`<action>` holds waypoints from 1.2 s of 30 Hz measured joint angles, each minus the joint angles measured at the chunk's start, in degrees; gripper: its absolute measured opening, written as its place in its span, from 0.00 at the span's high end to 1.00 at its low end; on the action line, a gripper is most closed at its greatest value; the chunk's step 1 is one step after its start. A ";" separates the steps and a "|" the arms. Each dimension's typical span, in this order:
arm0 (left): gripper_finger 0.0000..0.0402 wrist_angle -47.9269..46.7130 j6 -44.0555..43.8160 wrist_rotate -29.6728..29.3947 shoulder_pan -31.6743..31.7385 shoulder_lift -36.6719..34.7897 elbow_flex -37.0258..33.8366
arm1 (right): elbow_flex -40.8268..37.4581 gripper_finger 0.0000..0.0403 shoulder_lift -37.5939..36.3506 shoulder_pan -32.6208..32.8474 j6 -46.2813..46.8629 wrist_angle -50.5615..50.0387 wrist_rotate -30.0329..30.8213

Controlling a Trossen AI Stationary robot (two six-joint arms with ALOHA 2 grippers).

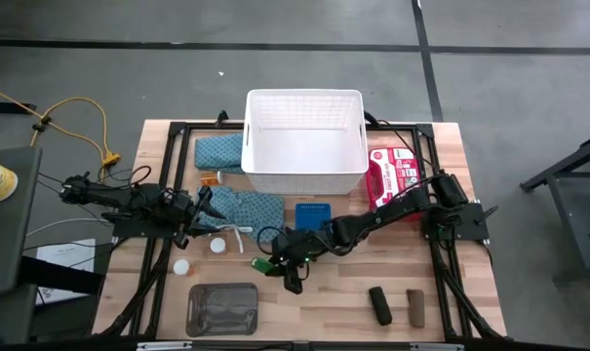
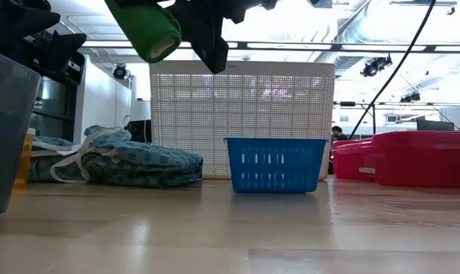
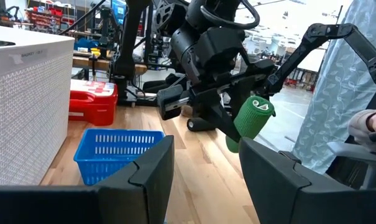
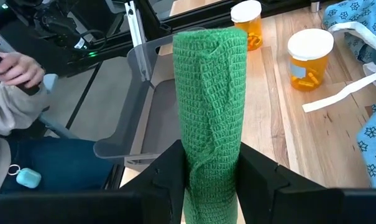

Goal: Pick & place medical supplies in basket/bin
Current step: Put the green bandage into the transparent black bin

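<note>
Your right gripper (image 4: 209,177) is clamped on the green roll (image 4: 211,106), holding it clear above the table (image 1: 324,302), in front of the white basket (image 1: 304,146) and near the grey tray (image 1: 221,308). Your left gripper (image 3: 203,171) waits beside the folded cloth (image 1: 241,207), fingers apart.

The pale wooden surface (image 1: 470,292) carries the white basket (image 1: 304,175) at twelve o'clock. One teal cloth (image 1: 217,151) lies at its nine o'clock side, another (image 1: 246,207) at centre-left. A small blue basket (image 1: 312,214) sits mid-surface and a red case (image 1: 392,175) at two o'clock. The grey tray (image 1: 222,308) lies at seven o'clock, the black roll (image 1: 380,304) and brown roll (image 1: 415,306) at five o'clock. Orange vials (image 1: 181,265) stand at eight o'clock.
</note>
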 joint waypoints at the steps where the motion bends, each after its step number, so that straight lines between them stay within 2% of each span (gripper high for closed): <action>1: 0.56 0.00 0.00 0.00 0.00 0.00 0.00 | 0.00 0.73 0.00 0.00 0.02 0.00 0.00; 7: 0.56 0.66 -0.62 -0.04 -0.02 -0.01 0.00 | 0.00 0.73 0.00 0.00 0.12 0.00 0.00; 15: 0.56 1.13 -7.61 -1.24 -0.18 0.28 0.00 | 0.00 0.73 0.00 0.00 0.13 0.00 0.20; 20: 0.56 7.34 -7.72 -1.77 -1.80 3.28 0.00 | 0.00 0.73 0.00 0.00 0.15 0.00 0.24; 28: 0.56 20.72 -7.69 -5.97 -6.97 16.01 0.37 | 0.00 0.73 0.00 0.00 0.12 0.00 0.26; 36: 0.56 30.65 -5.89 -11.05 -13.78 34.08 6.47 | 0.00 0.73 0.00 0.00 0.12 0.01 0.26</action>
